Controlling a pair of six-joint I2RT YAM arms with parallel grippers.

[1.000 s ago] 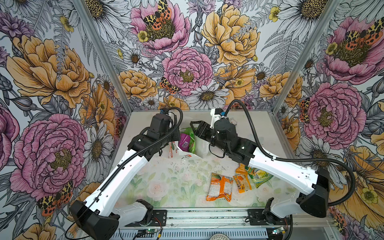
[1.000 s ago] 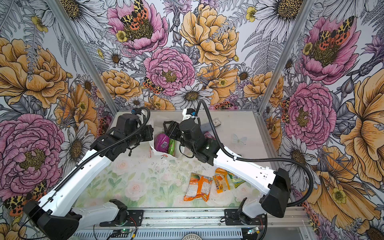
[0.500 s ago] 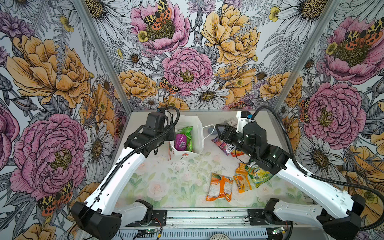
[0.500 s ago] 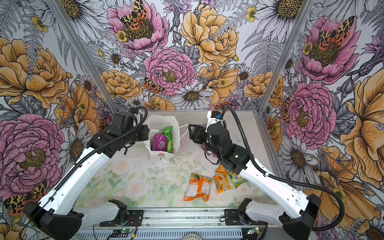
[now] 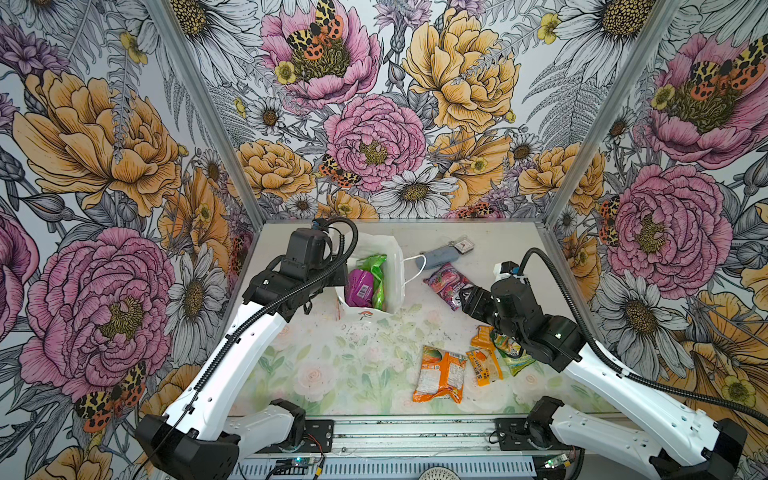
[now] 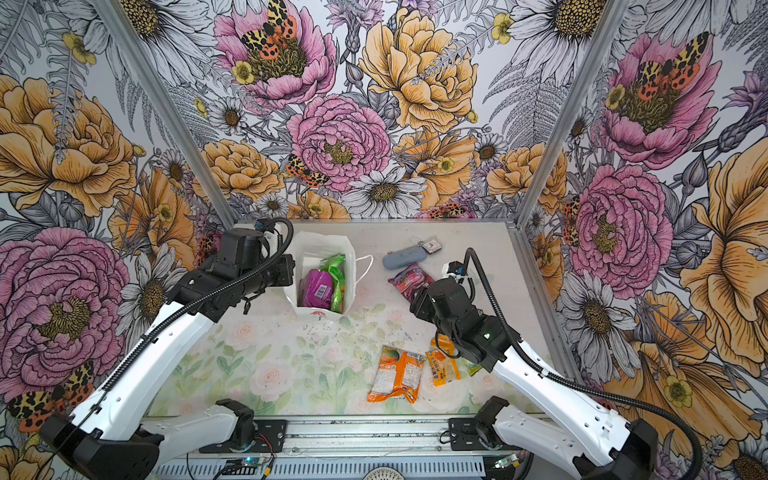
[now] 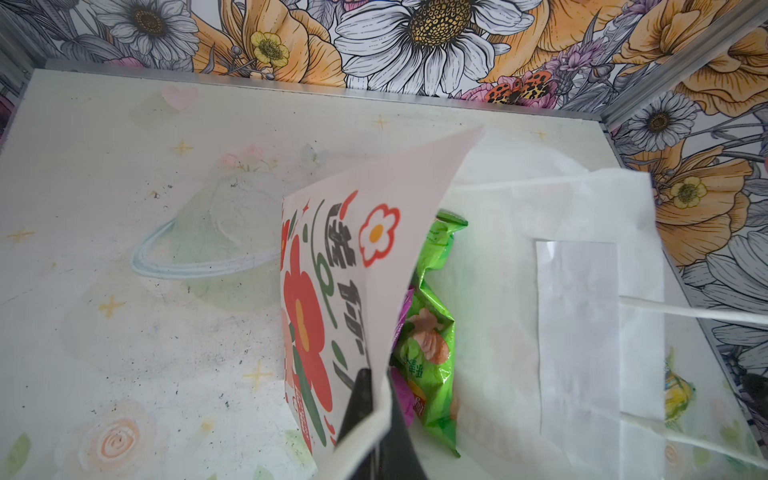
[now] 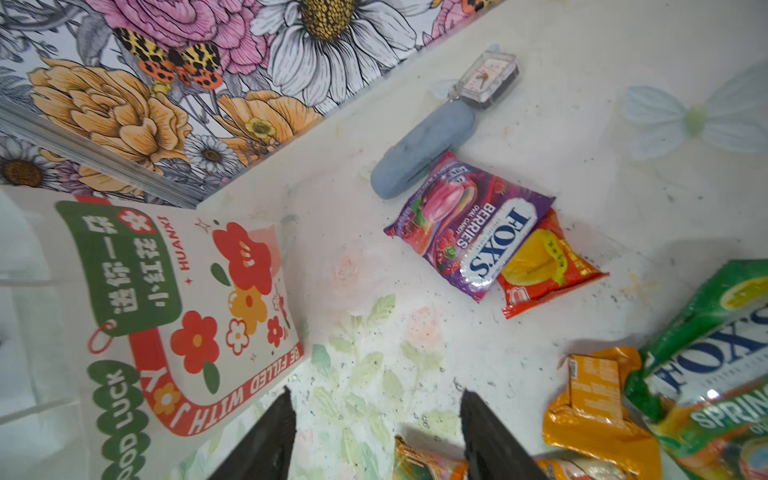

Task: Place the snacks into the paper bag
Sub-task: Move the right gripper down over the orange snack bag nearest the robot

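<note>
Right wrist view, nearest first: my right gripper (image 8: 374, 392) hangs apart and empty, an orange packet (image 8: 594, 399) beside it. Farther, the FOXS berries packet (image 8: 469, 232) overlaps a red-yellow packet (image 8: 544, 266) and lies against the grey-blue case (image 8: 419, 153); a sloppy pinch could drag either along. In the left wrist view, my left gripper (image 7: 376, 386) is clamped on the wall of the standing paper bag (image 7: 374, 199); tugging might tear or tip it.
</note>
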